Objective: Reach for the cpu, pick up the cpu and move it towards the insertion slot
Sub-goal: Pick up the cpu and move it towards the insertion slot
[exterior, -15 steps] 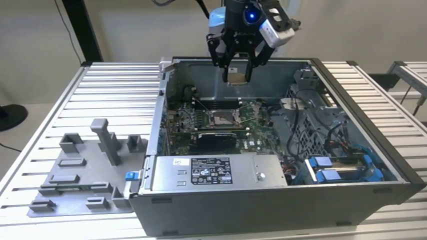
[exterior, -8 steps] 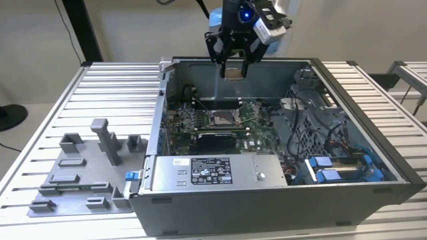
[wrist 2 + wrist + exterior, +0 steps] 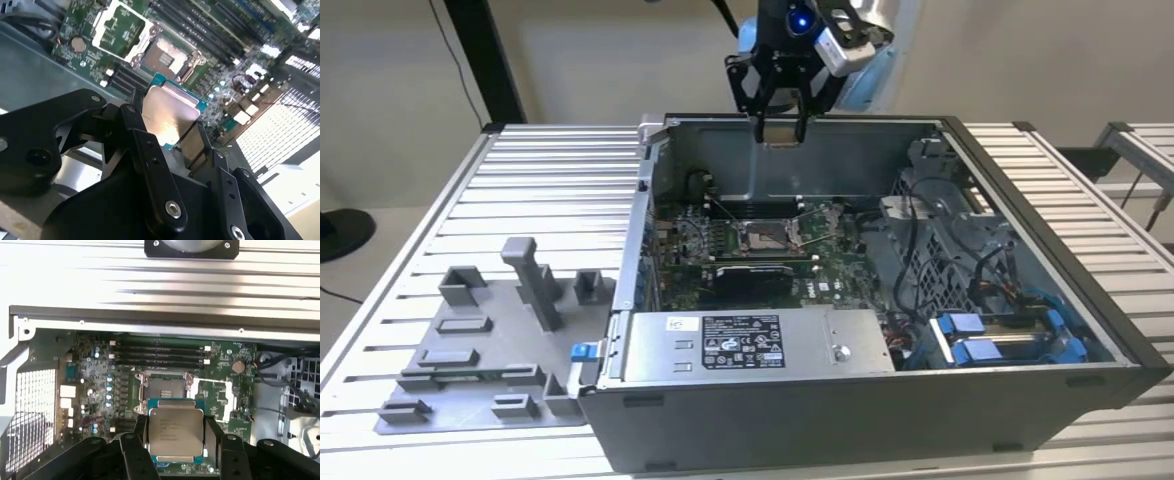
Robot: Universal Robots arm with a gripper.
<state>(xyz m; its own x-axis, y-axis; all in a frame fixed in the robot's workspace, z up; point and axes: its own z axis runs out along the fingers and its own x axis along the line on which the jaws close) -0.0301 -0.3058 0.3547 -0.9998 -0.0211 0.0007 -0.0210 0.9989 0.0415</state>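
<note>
- The cpu point(image 3: 175, 436), a small thin square chip with a shiny silver metal top and a blue-green edge, sits low in the middle of the first wrist view, between the black fingers of the gripper point(image 3: 176, 440).
- In the second wrist view the cpu point(image 3: 167, 117) is in the middle of the frame, with its flat metal face showing and catching the light.
- The black fingers point(image 3: 214, 440) pinch the chip by two opposite side edges and do not press on its flat top.
- It looks light and stiff, and I think it is easy to hurt. The smooth metal may be slippery, so the side edges seem the best place to hold it, with a soft squeeze.
- The insertion slot point(image 3: 165, 389), a square socket with a shiny metal frame and a dark middle on the green circuit board point(image 3: 100, 375), is just above the chip in the first wrist view. Its frame looks flipped open.
- In the exterior view the gripper point(image 3: 781, 140) hangs at the upper middle, above the open grey metal computer case point(image 3: 1067, 290), well apart from the insertion slot point(image 3: 761, 236) below it.
</note>
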